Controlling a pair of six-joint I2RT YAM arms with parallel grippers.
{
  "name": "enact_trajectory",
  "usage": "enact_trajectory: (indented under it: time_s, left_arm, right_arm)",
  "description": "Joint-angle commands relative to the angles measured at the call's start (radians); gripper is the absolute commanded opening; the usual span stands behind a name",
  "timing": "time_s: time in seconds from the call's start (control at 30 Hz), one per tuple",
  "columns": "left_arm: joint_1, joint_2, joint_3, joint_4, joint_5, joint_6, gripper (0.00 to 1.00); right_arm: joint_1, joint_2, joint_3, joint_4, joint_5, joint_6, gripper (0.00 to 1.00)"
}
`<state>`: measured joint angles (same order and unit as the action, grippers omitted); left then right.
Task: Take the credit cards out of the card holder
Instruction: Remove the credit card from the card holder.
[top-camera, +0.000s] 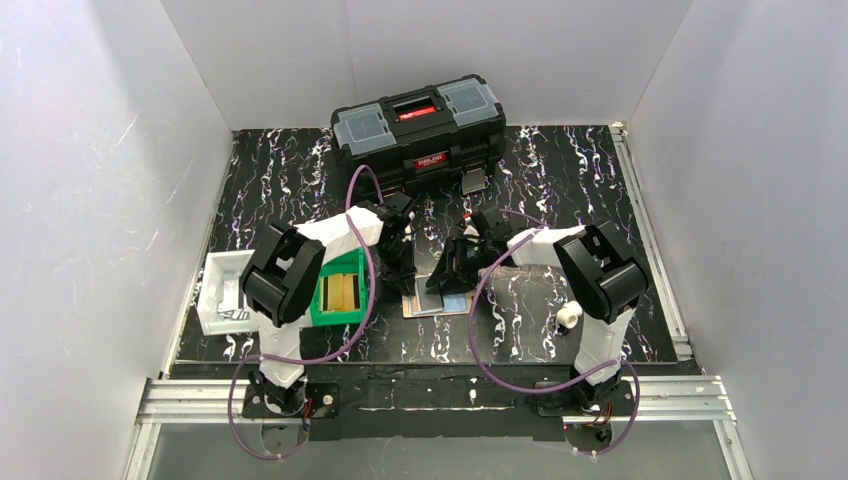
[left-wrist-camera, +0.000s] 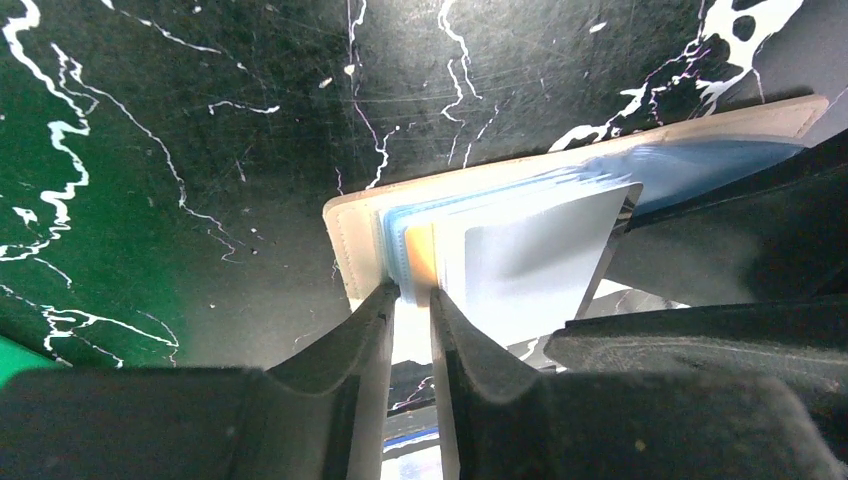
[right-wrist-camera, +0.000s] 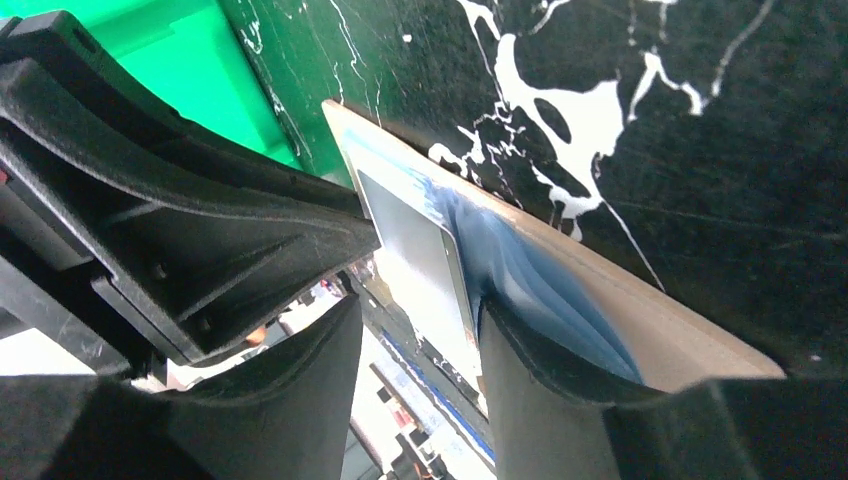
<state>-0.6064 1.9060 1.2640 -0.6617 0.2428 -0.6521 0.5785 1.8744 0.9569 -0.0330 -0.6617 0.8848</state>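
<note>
The tan card holder (top-camera: 437, 303) lies open on the black marbled table between my two grippers. In the left wrist view its tan edge (left-wrist-camera: 345, 240) frames light blue layers, an orange-tan card (left-wrist-camera: 420, 255) and a glossy greyish card (left-wrist-camera: 530, 260). My left gripper (left-wrist-camera: 412, 298) (top-camera: 400, 283) stands at that edge, fingers a narrow gap apart with the orange-tan card's edge between the tips. My right gripper (right-wrist-camera: 418, 310) (top-camera: 452, 283) is open. Its right finger (right-wrist-camera: 520, 350) presses on the blue layers of the holder (right-wrist-camera: 680, 340), and the greyish card (right-wrist-camera: 410, 240) lies between its fingers.
A black toolbox (top-camera: 418, 125) stands at the back centre. A green bin (top-camera: 340, 290) with yellow-tan slabs sits left of the holder, and a white tray (top-camera: 225, 290) is further left. A small white cylinder (top-camera: 568, 315) is near the right arm.
</note>
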Motion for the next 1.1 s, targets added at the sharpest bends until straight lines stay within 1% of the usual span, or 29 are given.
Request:
enact_trajectory:
  time_s: [0.0,0.17,0.33,0.63,0.87,0.97,1.07]
  left_arm:
    - [-0.022,0.059,-0.024,-0.018,-0.092,-0.019,0.2]
    - [-0.022,0.067,-0.029,-0.018,-0.097,-0.025,0.2]
    - [-0.022,0.074,-0.027,-0.018,-0.093,-0.028,0.2]
    - [-0.023,0.079,-0.027,-0.018,-0.092,-0.029,0.2]
    - [-0.022,0.085,-0.025,-0.018,-0.089,-0.026,0.2]
    - [-0.023,0.086,-0.023,-0.018,-0.088,-0.026,0.2]
    - [-0.023,0.089,-0.021,-0.019,-0.09,-0.026,0.2]
  right_arm:
    - [-0.021,-0.023,-0.081,0.1,-0.059,0.033,0.55]
    - [-0.046,-0.044,-0.142,0.178,-0.09,0.06,0.55]
    - [-0.071,-0.045,-0.216,0.346,-0.144,0.14,0.53]
    - [-0.084,-0.001,-0.281,0.566,-0.199,0.254,0.39]
    - [-0.094,0.033,-0.325,0.699,-0.217,0.327,0.27]
    - [-0.098,0.045,-0.337,0.736,-0.222,0.344,0.24]
    - [-0.101,0.051,-0.341,0.74,-0.221,0.344,0.17]
